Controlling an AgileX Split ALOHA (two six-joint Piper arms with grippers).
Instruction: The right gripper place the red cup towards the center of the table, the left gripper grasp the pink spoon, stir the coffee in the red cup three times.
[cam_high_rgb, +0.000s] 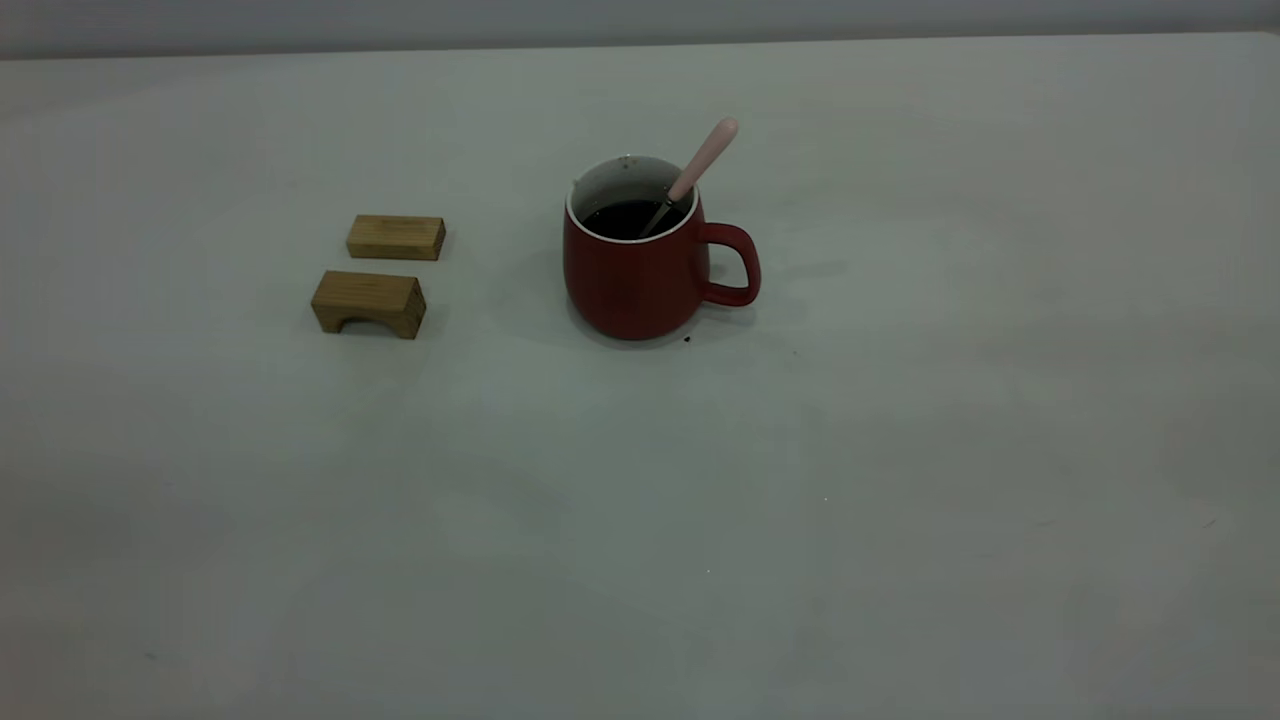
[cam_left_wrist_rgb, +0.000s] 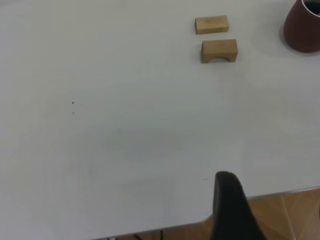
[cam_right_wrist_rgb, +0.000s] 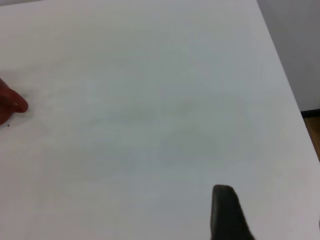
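Exterior view shows neither arm, only the large off-white matte table (cam_high_rgb: 900, 480). Near its middle stands the rounded dark-red cup (cam_high_rgb: 635, 275) with white inside and a loop handle, holding dark brown-black coffee (cam_high_rgb: 625, 218). The slim spoon with a pale pink handle (cam_high_rgb: 700, 170) leans inside it, its grey metal neck dipping into the coffee. Two tan wooden blocks (cam_high_rgb: 370, 300) lie beside the cup, well apart from it. The left gripper (cam_left_wrist_rgb: 232, 207) appears as one dark finger at the table's edge, far from blocks and cup. The right gripper (cam_right_wrist_rgb: 225, 212) likewise shows one dark finger over bare table, the cup's handle far off. Both are spread open.
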